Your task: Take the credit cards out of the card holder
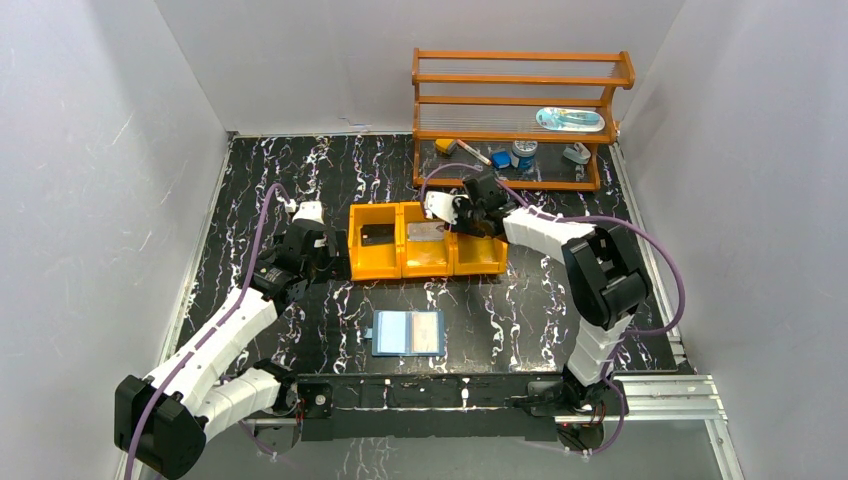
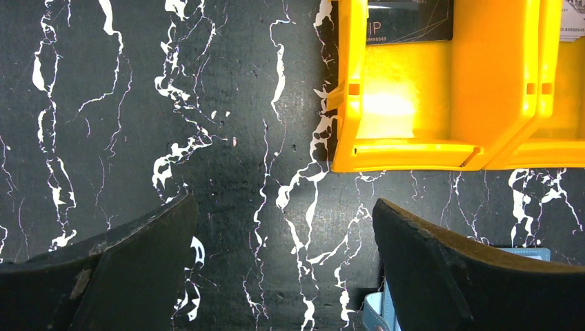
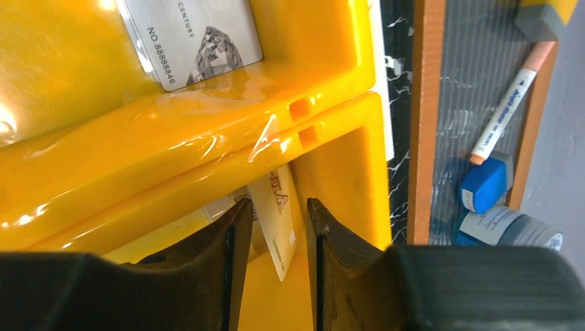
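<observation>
The blue card holder (image 1: 390, 333) lies open on the table near the front, with a greyish card (image 1: 427, 332) on its right leaf; its corner (image 2: 376, 314) shows by my left gripper's right finger. A dark card (image 1: 377, 237) (image 2: 409, 21) lies in the left bin of the orange tray (image 1: 425, 268), and a silvery card (image 1: 426, 231) (image 3: 190, 38) in the middle bin. My right gripper (image 1: 470, 215) (image 3: 279, 203) hangs over the right bin, jaws apart, with a pale card (image 3: 276, 221) standing tilted and loose between them. My left gripper (image 1: 310, 248) (image 2: 284, 207) is open wide over bare table left of the tray.
A wooden shelf rack (image 1: 520, 110) stands at the back right, just behind my right gripper. It holds a marker (image 3: 507, 110), a blue cap (image 3: 486, 185) and other small items. White walls enclose the black marbled table (image 1: 300, 170).
</observation>
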Robot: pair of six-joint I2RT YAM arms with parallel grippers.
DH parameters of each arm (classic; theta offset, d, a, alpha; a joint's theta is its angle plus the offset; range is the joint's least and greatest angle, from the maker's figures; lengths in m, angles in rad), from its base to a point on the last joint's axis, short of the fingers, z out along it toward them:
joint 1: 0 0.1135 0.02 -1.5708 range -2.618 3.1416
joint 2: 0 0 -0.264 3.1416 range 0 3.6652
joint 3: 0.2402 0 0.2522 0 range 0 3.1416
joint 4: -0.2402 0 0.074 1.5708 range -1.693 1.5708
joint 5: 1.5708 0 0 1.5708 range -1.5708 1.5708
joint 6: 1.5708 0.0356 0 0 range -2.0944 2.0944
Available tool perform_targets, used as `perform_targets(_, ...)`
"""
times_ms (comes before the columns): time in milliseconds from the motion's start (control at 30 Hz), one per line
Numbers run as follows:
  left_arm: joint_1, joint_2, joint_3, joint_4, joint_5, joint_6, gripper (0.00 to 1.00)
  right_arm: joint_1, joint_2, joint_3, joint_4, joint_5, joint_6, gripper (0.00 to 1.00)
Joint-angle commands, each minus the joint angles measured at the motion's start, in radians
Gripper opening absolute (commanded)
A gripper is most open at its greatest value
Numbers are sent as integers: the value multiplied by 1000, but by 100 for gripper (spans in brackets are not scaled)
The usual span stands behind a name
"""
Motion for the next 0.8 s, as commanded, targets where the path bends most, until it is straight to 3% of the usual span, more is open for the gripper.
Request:
perform_targets(0,6,-14,-4,9,-26,11,98,5,-97,13,42,-32,67,44)
perform_targets(267,7,-5,-3,5,-20,11,98,8,-235,-38,105,-27,229,47)
perform_targets(333,7,-3,-1,4,-18,12,98,7,-295,-69,149,-23,367,48)
perform_targets(533,7,8,-1,2,-3,15,98,8,-512,-178,179,-89,1015,55)
perform_targets(633,7,17,0,3,15,16,98,7,-569,-218,132,9,1320,49)
perform_targets(767,7,30,2,2,33,19,98,4,-499,-139,-64,150,1441,41)
